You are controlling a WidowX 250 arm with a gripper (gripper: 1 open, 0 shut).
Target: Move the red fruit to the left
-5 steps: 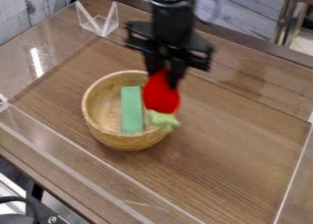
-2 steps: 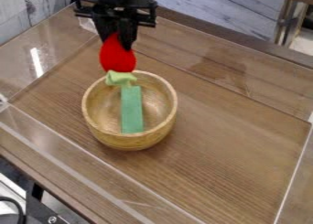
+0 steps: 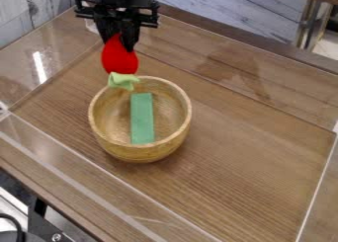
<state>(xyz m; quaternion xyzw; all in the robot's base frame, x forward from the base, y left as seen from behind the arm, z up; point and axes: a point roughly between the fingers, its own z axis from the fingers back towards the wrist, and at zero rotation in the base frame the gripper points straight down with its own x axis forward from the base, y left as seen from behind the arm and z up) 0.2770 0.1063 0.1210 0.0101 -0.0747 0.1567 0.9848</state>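
Wooden tabletop (image 3: 251, 137); pale, perhaps grey-streaked surface (image 3: 24, 11) beyond its corner.

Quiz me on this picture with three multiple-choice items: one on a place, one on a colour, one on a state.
1. Where is the green rectangular block?
A) in the round wooden bowl
B) in the pincer
C) on the table's right side

2. What colour is the fruit's leafy cap?
A) dark blue
B) light green
C) white

3. How is the red oval toy fruit now?
A) lying in the bowl
B) standing on the table
C) held by the pincer

Key:
1 A: the green rectangular block lies inside the round wooden bowl.
2 B: the light green leafy cap shows at the fruit's lower end.
3 C: the red oval toy fruit hangs beneath the black pincer.
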